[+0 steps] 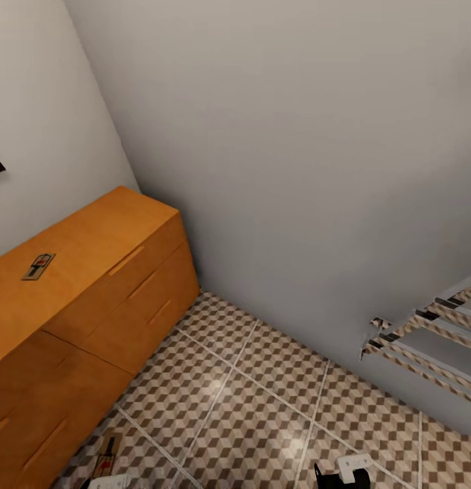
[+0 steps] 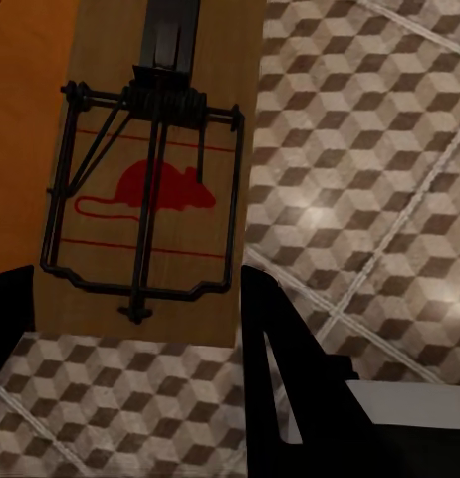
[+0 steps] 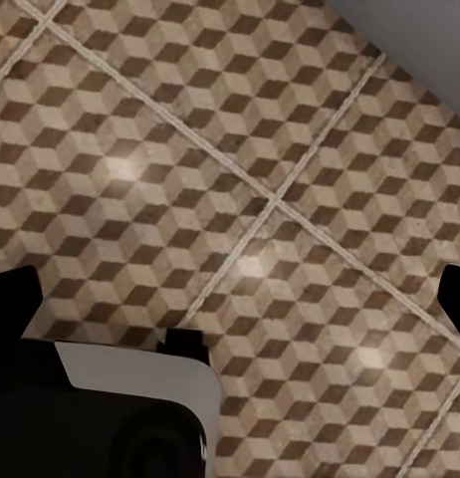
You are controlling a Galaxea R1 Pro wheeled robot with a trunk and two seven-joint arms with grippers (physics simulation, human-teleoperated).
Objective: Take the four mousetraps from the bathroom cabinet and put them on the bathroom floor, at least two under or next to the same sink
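Mousetrap (image 1: pixel 39 265) number one lies flat on top of the orange-brown cabinet (image 1: pixel 119 272), near its back edge by the wall. A second mousetrap (image 1: pixel 106 458) shows low in the head view, over the cube-pattern bathroom floor (image 1: pixel 262 387) just in front of the cabinet.

The left wrist view shows this second trap (image 2: pixel 155 179) up close: a tan board with black wire and a red mouse picture. The left gripper (image 2: pixel 140 349) has its dark fingers (image 2: pixel 280 368) on both sides of the board's near end, and the trap looks held between them, with the floor (image 2: pixel 379 179) far below it and the cabinet's orange side (image 2: pixel 26 119) beside it.

The right wrist view looks straight down at bare floor tiles (image 3: pixel 250 199). The right gripper (image 3: pixel 240 329) has its fingers (image 3: pixel 16 309) wide apart with nothing between them.

In the head view the right arm's end (image 1: pixel 347 470) sits low at the bottom edge, over the tiles. A striped rack (image 1: pixel 425 339) sticks out from the grey wall on the right.
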